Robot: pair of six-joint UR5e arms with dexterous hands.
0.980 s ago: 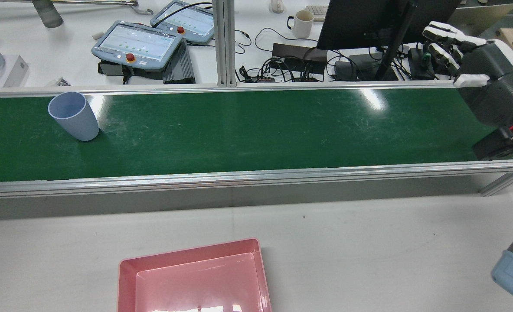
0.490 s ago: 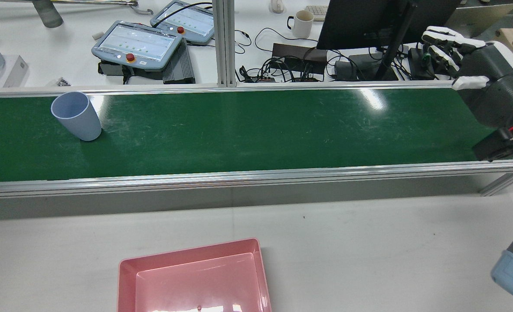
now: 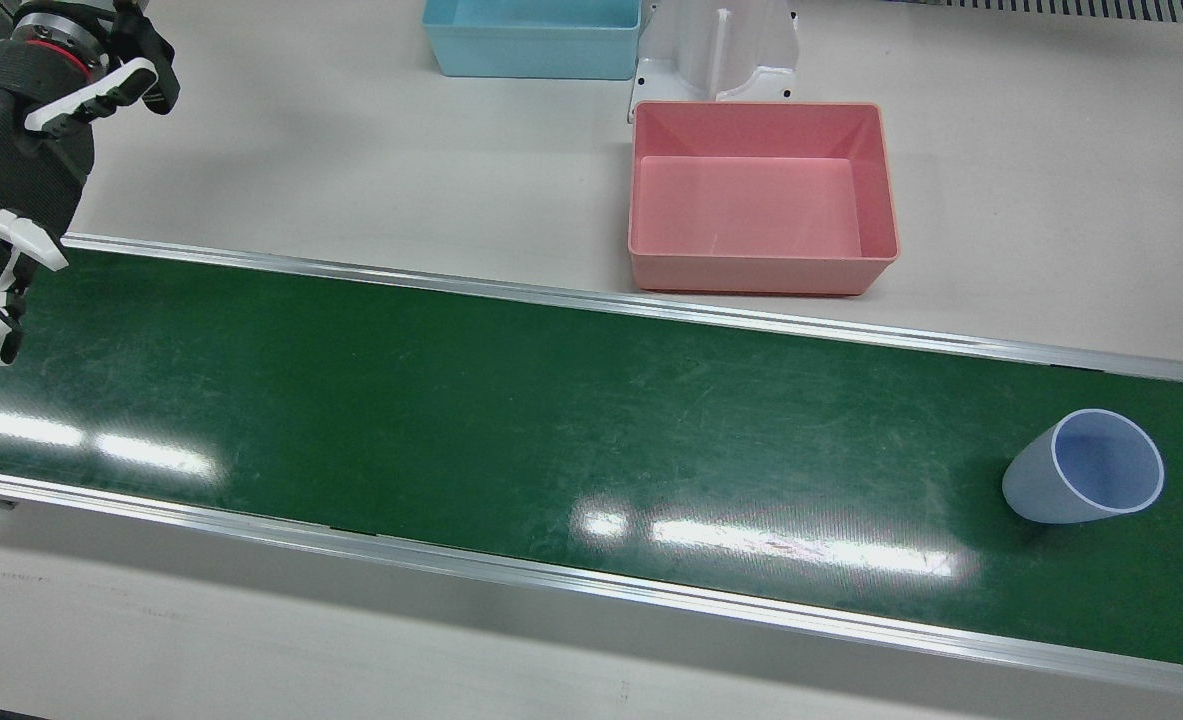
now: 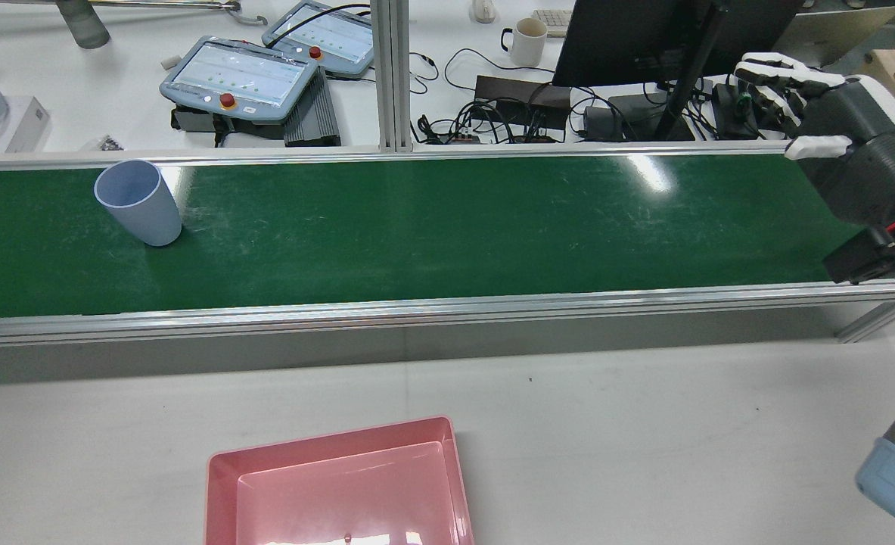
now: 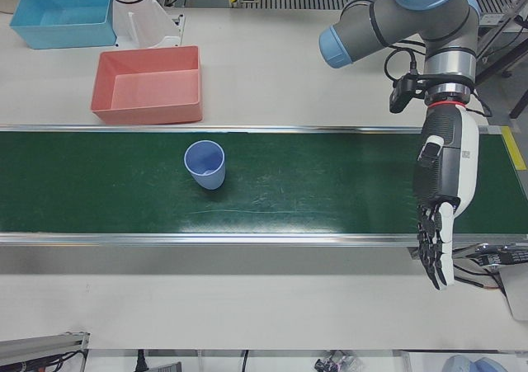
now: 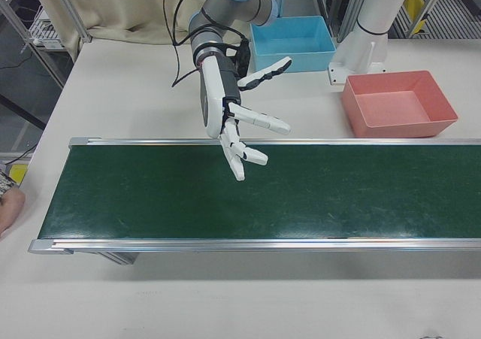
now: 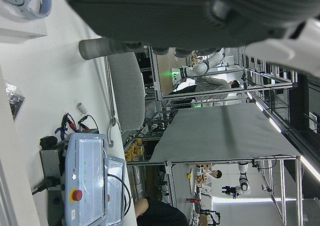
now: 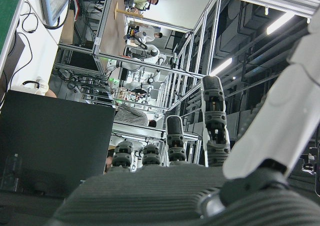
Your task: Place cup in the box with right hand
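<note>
A pale blue cup (image 4: 138, 203) stands upright, mouth up, on the green conveyor belt (image 4: 447, 219), near its left end in the rear view. The front view has the cup (image 3: 1086, 480) at the belt's right end, and the left-front view shows the cup (image 5: 205, 164) too. My right hand (image 4: 848, 144) hovers open over the belt's opposite end, far from the cup, fingers spread and holding nothing. The right hand (image 3: 6, 160) (image 6: 233, 121) also appears in the front view. The empty pink box (image 4: 220, 484) (image 3: 761, 272) sits on the white table beside the belt. My left hand (image 5: 441, 207) hangs open beyond the cup.
A light blue box (image 3: 531, 40) and a white pedestal (image 3: 716, 45) stand behind the pink box. Aluminium rails (image 4: 432, 309) edge the belt. Teach pendants (image 4: 239, 76), cables, a monitor and a mug (image 4: 526, 39) crowd the desk past it. A person's hand (image 6: 7, 204) rests at one end.
The cup has slid a little along the belt toward my right hand. The right hand has shifted slightly, still open.
</note>
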